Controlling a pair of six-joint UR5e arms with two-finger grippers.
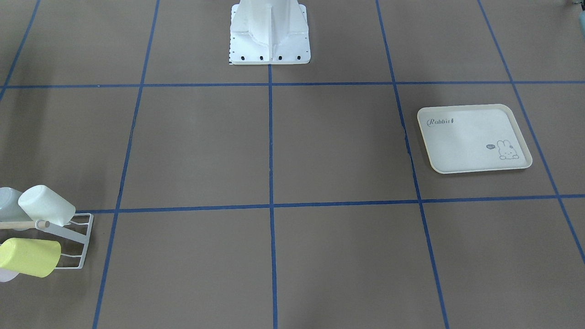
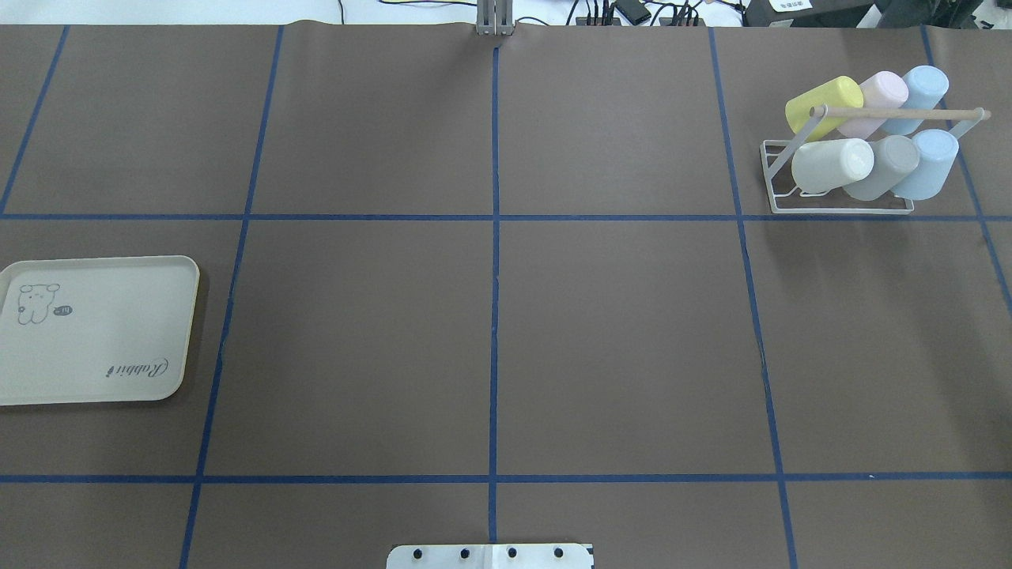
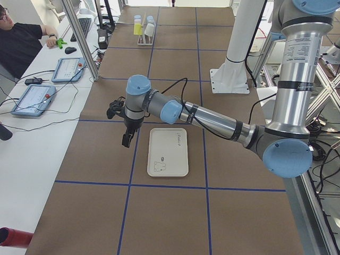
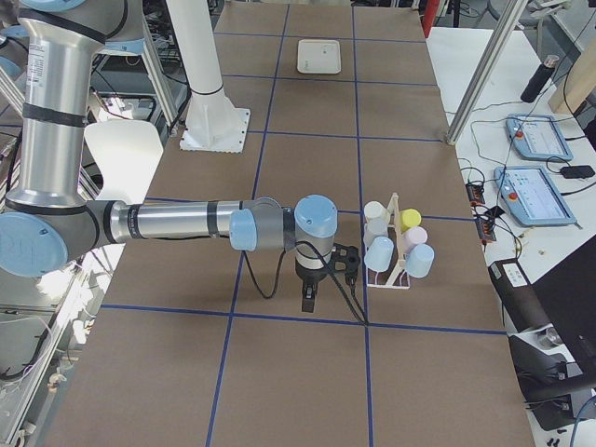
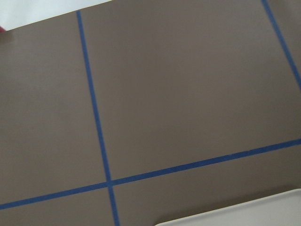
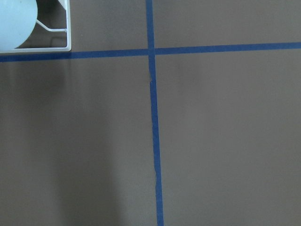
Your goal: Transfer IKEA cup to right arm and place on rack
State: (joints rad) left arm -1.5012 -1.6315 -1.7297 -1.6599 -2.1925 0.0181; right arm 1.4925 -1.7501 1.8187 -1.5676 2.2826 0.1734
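IKEA cups [image 2: 832, 164] on rack [image 2: 842, 211], nr right end effector [image 4: 308, 300]; can't tell if clenched

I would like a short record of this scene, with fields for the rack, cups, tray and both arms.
rack: white wire, far right corner in the overhead view
cups on rack: yellow, pink, blue, white, grey, second blue
tray: cream, rabbit print, empty
left arm's fingers: near tray, no cup; open
right arm's fingers: near rack, no cup; open or shut, cannot tell

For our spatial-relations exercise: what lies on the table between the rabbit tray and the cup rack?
Nothing: from tray to rack, only bare brown table crossed by blue tape lines, as the overhead view shows.
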